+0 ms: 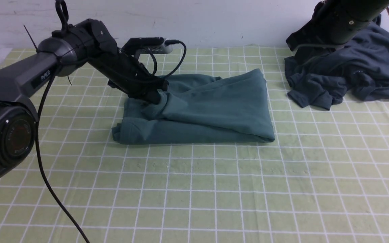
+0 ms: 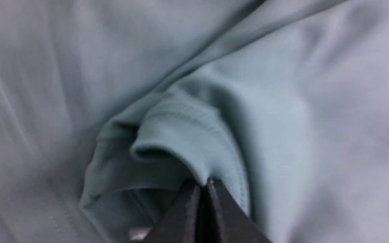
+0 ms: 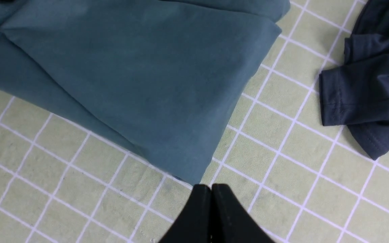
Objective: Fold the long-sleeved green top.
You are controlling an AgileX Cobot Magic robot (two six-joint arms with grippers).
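The green long-sleeved top (image 1: 208, 108) lies folded in a thick bundle at the middle of the checked table. My left gripper (image 1: 155, 97) is down on its left part, shut on a hemmed fold of the top (image 2: 187, 135) in the left wrist view, its fingertips (image 2: 194, 192) pinching the cloth. My right gripper (image 3: 210, 189) is shut and empty, held above the table just off the top's right side. In the front view the right arm (image 1: 336, 23) shows at the upper right. The logo and neck label are hidden.
A dark charcoal-grey garment (image 1: 349, 74) lies crumpled at the back right, under the right arm; it also shows in the right wrist view (image 3: 370, 87). The green checked tablecloth (image 1: 214, 189) covers the table. A cable (image 1: 42, 162) hangs from the left arm.
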